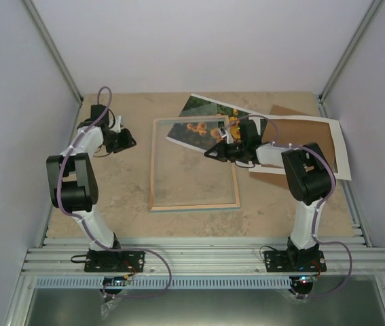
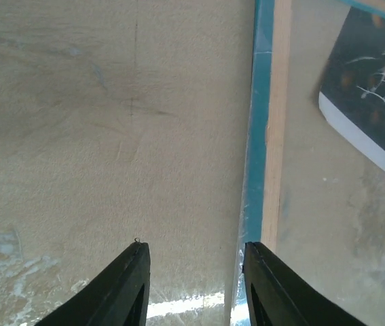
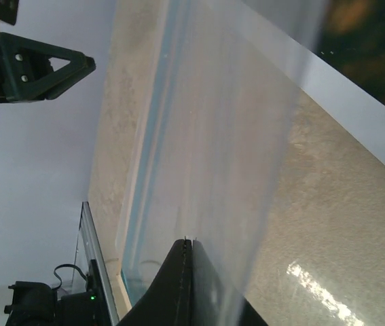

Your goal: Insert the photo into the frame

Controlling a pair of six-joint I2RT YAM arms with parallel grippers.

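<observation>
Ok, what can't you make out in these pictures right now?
Whether the shut right pincer grips the clear sheet: right wrist view, blurred.
Rectangular orange-flower photo, full extent: top view, right arm covers it; left wrist view, edge cuts it.
Brown backing board: top view, white mat overlaps it.

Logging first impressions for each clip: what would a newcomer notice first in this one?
A big frame lies wood side up mid-table, with a flower photo at its far right corner. The right fingers pinch a clear sheet there, while the left fingers hang open beside the frame's left edge.
</observation>
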